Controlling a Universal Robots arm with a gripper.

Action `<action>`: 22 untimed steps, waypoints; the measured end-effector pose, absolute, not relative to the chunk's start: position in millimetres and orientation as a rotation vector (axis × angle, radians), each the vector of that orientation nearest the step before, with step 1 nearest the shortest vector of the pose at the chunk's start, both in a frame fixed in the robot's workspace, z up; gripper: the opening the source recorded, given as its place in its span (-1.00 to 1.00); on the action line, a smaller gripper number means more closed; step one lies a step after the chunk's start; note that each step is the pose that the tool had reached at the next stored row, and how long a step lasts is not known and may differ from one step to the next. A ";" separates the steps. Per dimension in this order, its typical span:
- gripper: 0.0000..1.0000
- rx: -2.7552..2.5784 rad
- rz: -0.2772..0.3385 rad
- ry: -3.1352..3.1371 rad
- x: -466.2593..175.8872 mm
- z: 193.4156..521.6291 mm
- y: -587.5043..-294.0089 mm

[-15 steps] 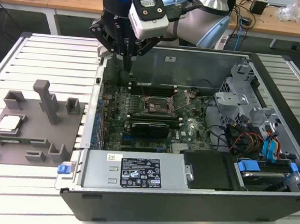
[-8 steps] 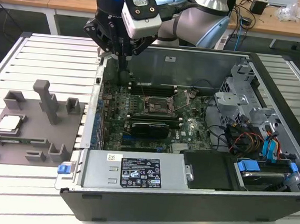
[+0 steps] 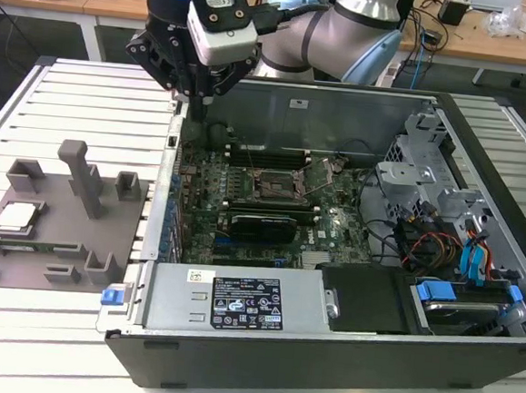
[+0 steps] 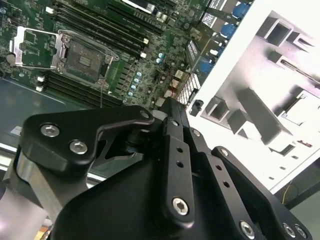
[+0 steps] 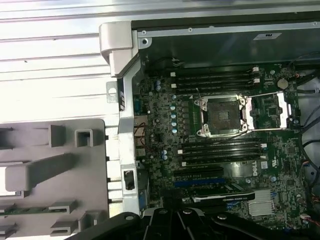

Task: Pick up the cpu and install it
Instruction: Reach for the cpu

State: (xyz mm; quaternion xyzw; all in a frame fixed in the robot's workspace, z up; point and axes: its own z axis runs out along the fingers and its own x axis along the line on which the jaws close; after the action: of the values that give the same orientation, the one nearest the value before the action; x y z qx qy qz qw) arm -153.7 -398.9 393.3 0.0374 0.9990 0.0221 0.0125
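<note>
Closed on nothing, the gripper (image 3: 201,108) hangs over the far corner of the open computer case (image 3: 361,113) on the exterior view's left, just above its side wall. The cpu (image 3: 17,217) lies flat in a recess of the grey tray (image 3: 53,224), by the tray's edge on the exterior view's left, well apart from the gripper. The socket (image 3: 280,187) on the motherboard (image 3: 334,222) is bare, its metal frame swung open.

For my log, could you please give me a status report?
End effector over case edge. Cpu on grey tray, untouched. Socket open, empty. Nothing seen in the way.
</note>
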 end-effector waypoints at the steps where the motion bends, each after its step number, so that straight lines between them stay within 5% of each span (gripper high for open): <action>1: -0.79 0.117 0.069 3.114 -156.9 393.3 -398.9; 22: -0.79 0.117 0.069 3.114 -201.8 388.2 -398.9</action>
State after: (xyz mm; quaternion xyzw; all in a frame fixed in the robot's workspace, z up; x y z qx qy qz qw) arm -201.8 -398.9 388.2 0.0374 0.9990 0.0221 0.0125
